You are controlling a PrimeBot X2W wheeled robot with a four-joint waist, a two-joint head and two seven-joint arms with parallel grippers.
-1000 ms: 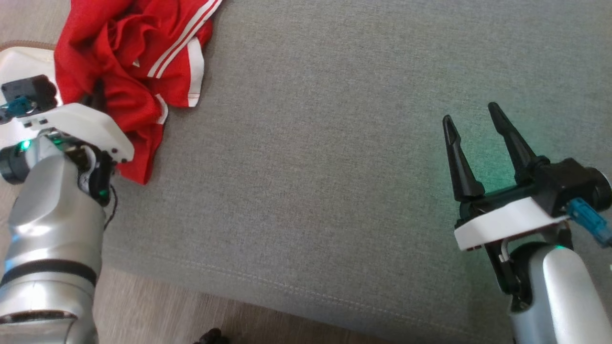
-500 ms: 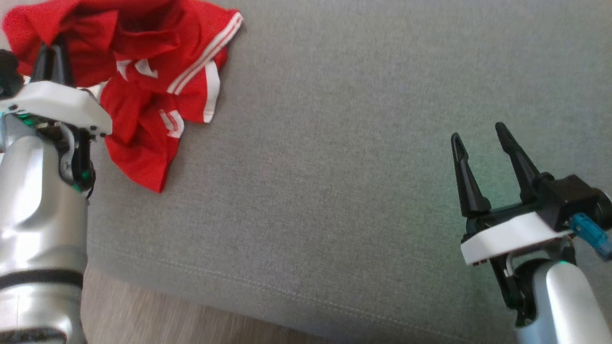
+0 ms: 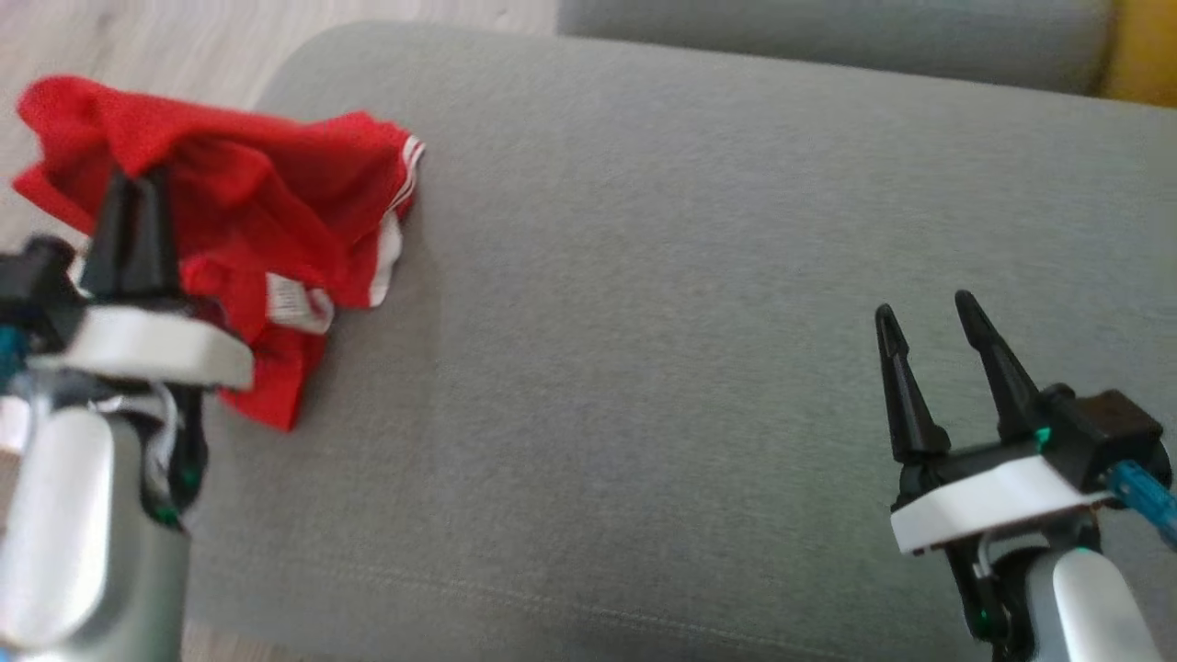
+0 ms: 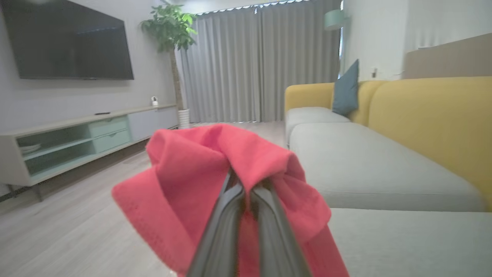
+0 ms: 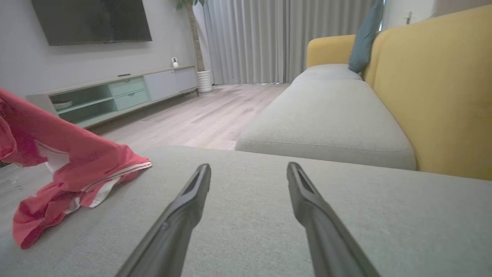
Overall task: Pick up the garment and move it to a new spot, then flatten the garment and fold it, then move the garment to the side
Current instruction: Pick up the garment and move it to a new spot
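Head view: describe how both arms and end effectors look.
Each forearm is glossy silver. The left end effector and right end effector each have two long, tapered black fingers on a white plate. A blue connector sits beside the right one.

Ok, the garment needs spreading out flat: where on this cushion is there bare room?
The grey cushion is bare across its middle, between the red garment, gripped by the shut left tool, and the open right tool, down to the front seam. It is crowded at the cushion's left end, where the garment drapes.
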